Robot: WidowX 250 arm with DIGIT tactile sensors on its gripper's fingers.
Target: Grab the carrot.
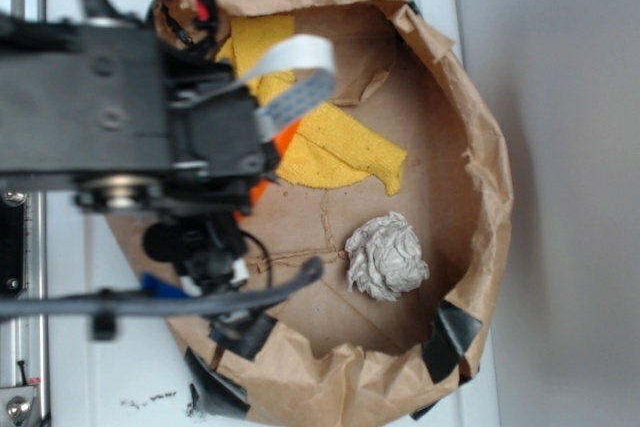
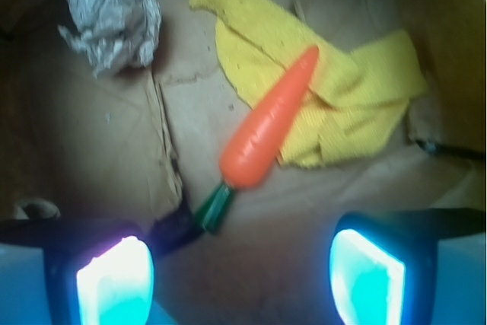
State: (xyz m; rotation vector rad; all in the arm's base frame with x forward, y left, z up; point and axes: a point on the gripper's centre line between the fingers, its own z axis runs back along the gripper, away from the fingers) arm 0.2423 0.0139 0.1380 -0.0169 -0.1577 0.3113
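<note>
While my gripper [image 2: 240,279] hangs above the floor of a brown paper-lined basin [image 1: 480,147], its two pads [image 2: 114,283] glowing pale blue at the bottom of the wrist view, the jaws stand wide apart and hold nothing. Ahead of them lies the glossy orange plastic toy carrot [image 2: 272,121], tapered to a point, its tip resting on a rumpled yellow cloth [image 2: 335,104] and its short dark green stem end [image 2: 215,207] pointing back toward the gap between the pads. I judge this to be the approach step: the carrot is not yet between the jaws. The next move, as I read it, calls for easing forward and down until the pads flank the thick orange body, turning the wrist so they close across its width and not along its length, while keeping clear of the cloth. A crumpled grey-white paper ball [image 2: 114,20] sits well apart, on the far side of the basin floor. In the exterior view the black arm [image 1: 100,117] covers most of the carrot, leaving only a sliver of orange beside the cloth. The basin floor is creased brown cardboard, its rim patched with black tape [image 1: 455,337], and it sits on a white table [image 1: 100,387] beside a plain grey wall.
</note>
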